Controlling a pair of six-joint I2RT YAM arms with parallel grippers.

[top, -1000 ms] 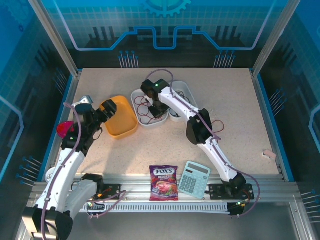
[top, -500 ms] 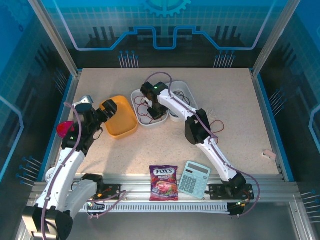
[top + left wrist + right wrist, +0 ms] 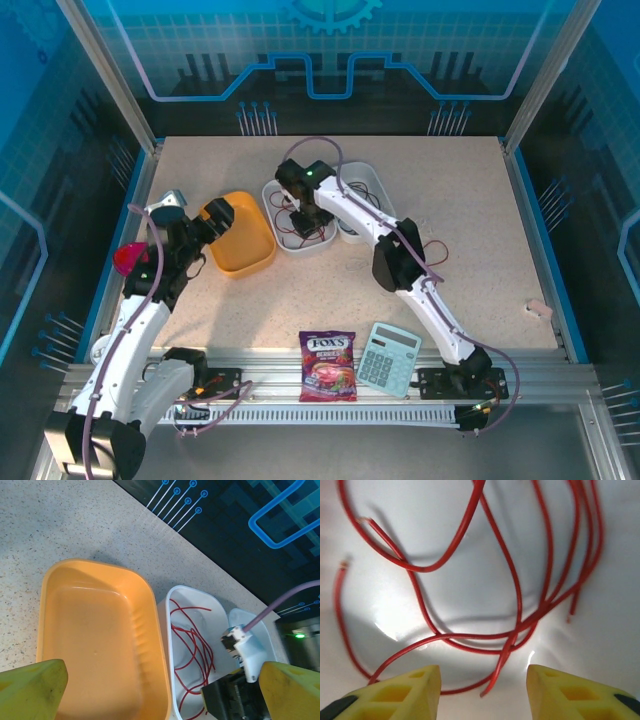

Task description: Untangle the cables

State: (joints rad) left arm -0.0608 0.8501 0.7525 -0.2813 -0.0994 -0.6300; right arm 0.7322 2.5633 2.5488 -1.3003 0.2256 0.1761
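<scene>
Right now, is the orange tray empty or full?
Empty: the orange tray shows bare floor; red cables lie in the neighbouring white tray.

Three trays are sitting toward the far middle of the bench (image 3: 455,185): one orange tray (image 3: 246,243) and two white ones side by side, a left white tray (image 3: 290,249) and a right white tray (image 3: 376,174). Red cables (image 3: 300,222) are lying looped in the left white tray, crossing too much to count strand by strand. One thin red cable (image 3: 441,258) is trailing on the bench. One Fox's candy bag (image 3: 327,366) and one calculator (image 3: 389,358) are lying at the near edge. One small pink object (image 3: 540,309) is resting by the right edge.
</scene>
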